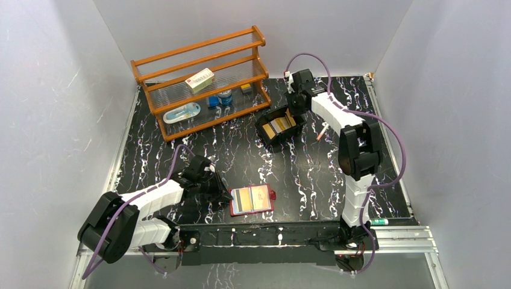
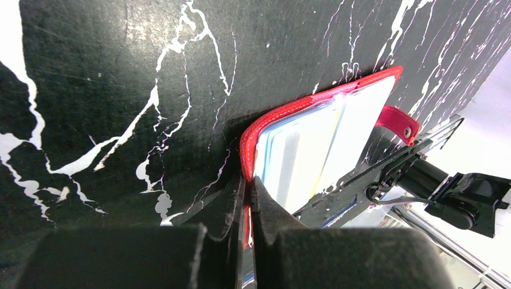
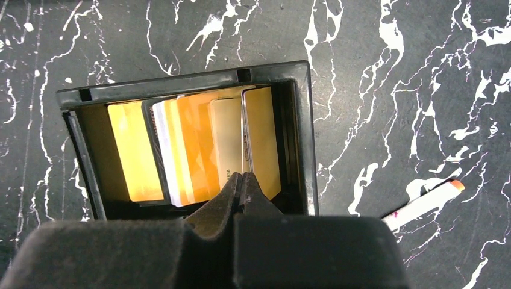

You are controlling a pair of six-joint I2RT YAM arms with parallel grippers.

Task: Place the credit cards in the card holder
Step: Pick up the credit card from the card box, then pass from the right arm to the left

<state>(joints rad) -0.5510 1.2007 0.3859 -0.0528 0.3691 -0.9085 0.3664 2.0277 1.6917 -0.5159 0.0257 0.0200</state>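
Note:
The card holder (image 1: 252, 200) is a red wallet lying open near the table's front edge, with a card showing in its striped slots. My left gripper (image 1: 224, 194) is shut on its left edge; in the left wrist view the jaws (image 2: 248, 180) pinch the red rim of the wallet (image 2: 313, 144). The credit cards (image 3: 193, 144), gold, orange and white, stand in a black tray (image 3: 181, 81) at the back centre (image 1: 265, 117). My right gripper (image 3: 243, 176) is down in the tray (image 1: 293, 111), shut on the near edge of a thin gold card that stands edge-on.
A wooden two-shelf rack (image 1: 181, 60) stands at the back left with a cream box (image 1: 200, 79) and small items on it. A white pen with an orange tip (image 3: 425, 201) lies right of the tray (image 1: 323, 131). A green-capped item (image 1: 378, 222) lies by the right arm's base.

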